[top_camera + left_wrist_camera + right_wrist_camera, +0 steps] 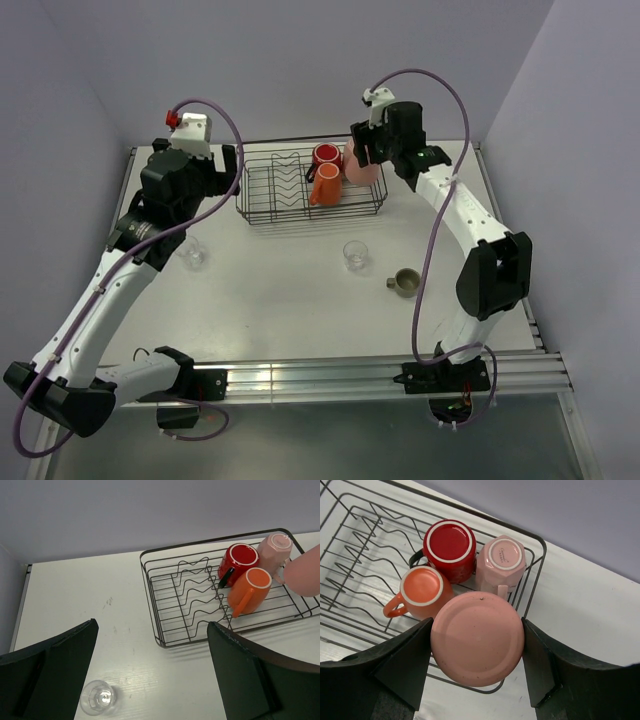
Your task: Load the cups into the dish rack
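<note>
While the right tool point(476, 652) grips the salmon tumbler point(475, 630), the pink mug point(501, 562) bears illegible print.

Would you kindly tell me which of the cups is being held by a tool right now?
The salmon tumbler, bottom up between the fingers of the right tool above the dish rack; no other cup is gripped.

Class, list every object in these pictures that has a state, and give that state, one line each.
red mug: upside down in the dish rack
orange mug: upside down in the rack
pale pink mug: upside down in the rack
salmon tumbler: base up, gripped by the right hand
clear glasses: both upright on the table
grey-olive mug: upright on the table
left hand: open, empty
</note>
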Available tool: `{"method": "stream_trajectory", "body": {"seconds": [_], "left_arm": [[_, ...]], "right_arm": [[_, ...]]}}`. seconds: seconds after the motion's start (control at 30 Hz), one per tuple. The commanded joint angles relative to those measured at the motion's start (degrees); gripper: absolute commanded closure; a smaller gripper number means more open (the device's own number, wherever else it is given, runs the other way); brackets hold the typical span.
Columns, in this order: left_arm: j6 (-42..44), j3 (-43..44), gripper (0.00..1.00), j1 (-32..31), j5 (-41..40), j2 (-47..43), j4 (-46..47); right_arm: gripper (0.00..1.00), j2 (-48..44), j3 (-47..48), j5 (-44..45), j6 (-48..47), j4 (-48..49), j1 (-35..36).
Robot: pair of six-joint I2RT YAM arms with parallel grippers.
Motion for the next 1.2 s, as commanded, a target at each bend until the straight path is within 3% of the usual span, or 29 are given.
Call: {"method": "stream_trajectory", "body": {"seconds": [0.0, 1.17], "left_arm": [[-1.8, 2.0, 0.01, 0.9, 1.3, -1.3, 1.0], [-0.3, 0.4, 0.01, 1.0, 0.0, -0.5, 1.8]], "right_arm": [[1.0, 1.3, -1.2, 2.8, -1.5, 4.5, 1.5], [1.0, 7.5, -8.8, 8.1, -1.3, 12.2, 3.9]]}}
